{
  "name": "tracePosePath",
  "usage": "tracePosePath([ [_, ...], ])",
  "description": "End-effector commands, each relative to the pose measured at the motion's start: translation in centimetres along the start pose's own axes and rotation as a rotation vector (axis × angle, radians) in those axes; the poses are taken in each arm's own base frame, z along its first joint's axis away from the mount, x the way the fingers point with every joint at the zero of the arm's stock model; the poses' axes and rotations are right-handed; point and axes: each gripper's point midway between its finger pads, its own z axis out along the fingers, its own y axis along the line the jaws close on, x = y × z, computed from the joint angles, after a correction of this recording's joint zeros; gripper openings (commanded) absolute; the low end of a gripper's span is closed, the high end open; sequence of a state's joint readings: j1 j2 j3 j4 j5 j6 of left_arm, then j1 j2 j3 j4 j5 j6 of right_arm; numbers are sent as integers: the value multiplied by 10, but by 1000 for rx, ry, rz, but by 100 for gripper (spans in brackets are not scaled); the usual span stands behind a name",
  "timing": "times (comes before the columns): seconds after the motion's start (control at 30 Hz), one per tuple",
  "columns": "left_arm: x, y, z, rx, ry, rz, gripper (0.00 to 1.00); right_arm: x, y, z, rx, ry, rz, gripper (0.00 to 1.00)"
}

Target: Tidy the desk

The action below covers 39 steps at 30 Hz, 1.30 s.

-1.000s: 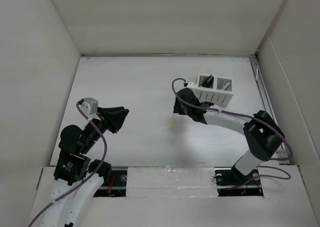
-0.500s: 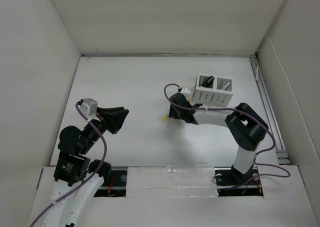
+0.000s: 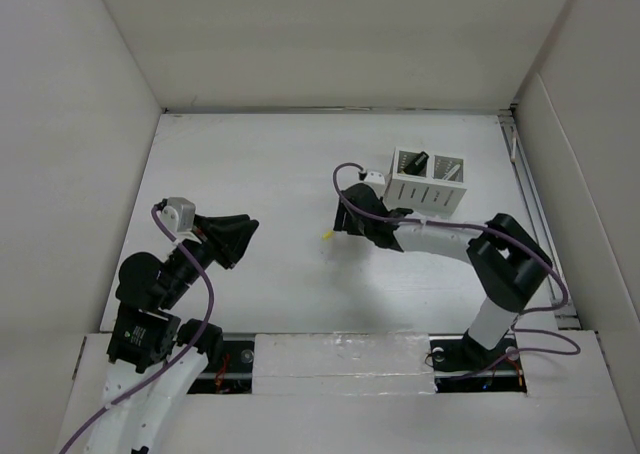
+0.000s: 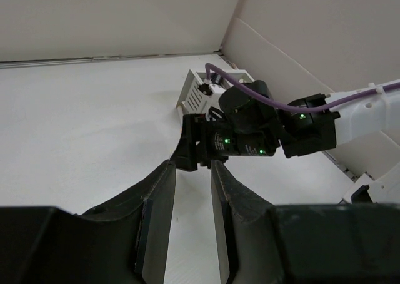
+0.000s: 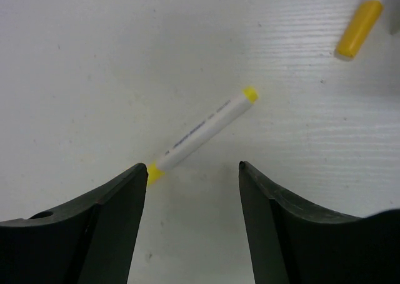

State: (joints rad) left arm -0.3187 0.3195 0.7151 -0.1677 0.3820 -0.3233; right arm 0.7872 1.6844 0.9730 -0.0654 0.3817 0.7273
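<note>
White wall panels (image 3: 90,124) box in the desk (image 3: 250,164), which fills the middle of the top view, with a metal rail (image 3: 535,214) along its right edge. Slotted pen holder (image 3: 428,179) stands upper right of centre, with something dark in its left compartment. Right gripper (image 5: 192,170) is low over the desk just left of the holder, jaws wide apart and gripping nothing. A white marker with yellow ends (image 5: 203,134) lies diagonally between them, its lower end just beside the left finger (image 5: 119,221). A second yellow-tipped pen (image 5: 356,30) lies at the upper right of the wrist view, mostly cut off. Left gripper (image 4: 192,166) hangs lower left, well apart from both pens, jaws only slightly parted and empty, pointing toward the right arm (image 4: 250,131). A purple cable (image 3: 345,189) loops over the right wrist.
</note>
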Motion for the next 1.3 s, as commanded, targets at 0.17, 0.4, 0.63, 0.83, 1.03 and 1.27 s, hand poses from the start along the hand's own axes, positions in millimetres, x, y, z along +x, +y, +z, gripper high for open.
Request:
tracePosePath([
  [0.17,-19,-10,-2,32,-64,18,26,1,13,46,35,20,6,61],
  [0.4,-18,-10,-3,37,-65,21,26,-16,-2,62,140,-26,-10,51],
  [0.63,-18,-11,-2,42,-61,20,26,-12,-23,62,250,-30,-121,34],
  [0.83,-16,-11,-1,42,-53,15,26,-6,-13,55,241,43,-233,52],
  [1.03,-18,-11,-2,40,-60,17,26,20,-4,59,222,142,-347,31],
  [1.27,-20,-12,-3,42,-67,19,26,13,16,51,90,127,-269,0],
])
